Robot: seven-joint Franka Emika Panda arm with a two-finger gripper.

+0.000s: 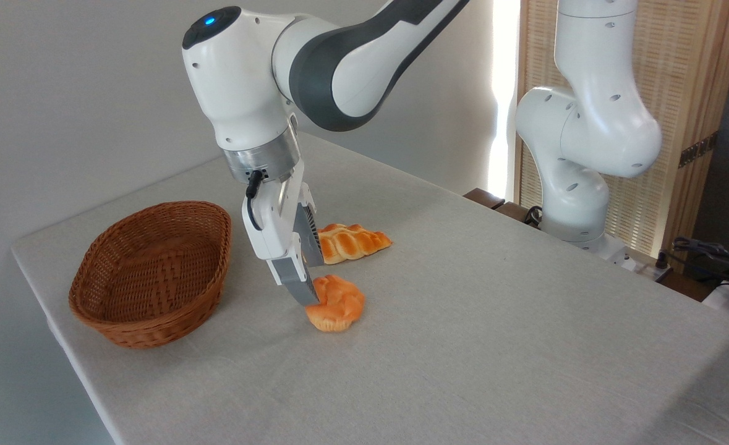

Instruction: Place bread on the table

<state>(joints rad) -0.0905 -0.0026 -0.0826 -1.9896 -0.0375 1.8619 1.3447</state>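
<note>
Bread [337, 304] sits on table [494, 321]; end effector [311, 281] touches its left side.

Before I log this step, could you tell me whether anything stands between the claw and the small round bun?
Nothing visible does: the claw is already at the small golden-orange lumpy bun, which sits on the grey-beige cloth-covered table.

Table [494, 346] with three things on its cloth

A wicker basket [154, 272] sits near the left edge. The bun [336, 306] lies around the middle, just right of the basket, and a braided loaf [352, 241] lies close behind the bun.
</note>
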